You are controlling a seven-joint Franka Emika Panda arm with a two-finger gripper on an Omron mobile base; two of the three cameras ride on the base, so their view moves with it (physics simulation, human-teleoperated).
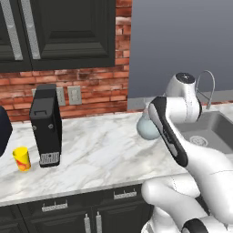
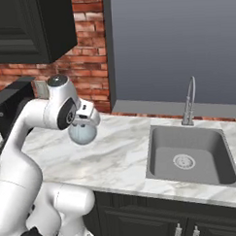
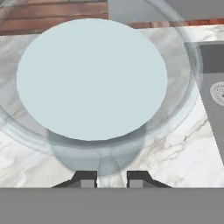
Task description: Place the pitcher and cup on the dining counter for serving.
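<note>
Pitcher [image 3: 92,78], a pale blue-grey glass vessel, is sitting right under the hand, its open top filling the middle of the hand view while its handle is passing between the two dark fingertips [image 3: 85,178]; the gripper [image 3: 111,179] is pinching that handle with its jaws drawn close together. From the left base view the bulbous body [image 1: 148,127] is peeking out behind the arm's forearm, and from the right base view it [image 2: 82,133] is hanging just below the wrist, above the marble counter [image 2: 116,154]. Whether it is touching the counter cannot be told. To its right the grey sink [image 2: 192,155] and its faucet [image 2: 189,104] are lying well apart. Far to the left, the yellow cup [image 1: 21,159] is standing upright on the same counter, just beside the black coffee machine [image 1: 46,125], against the brick wall [image 1: 91,77]
</note>
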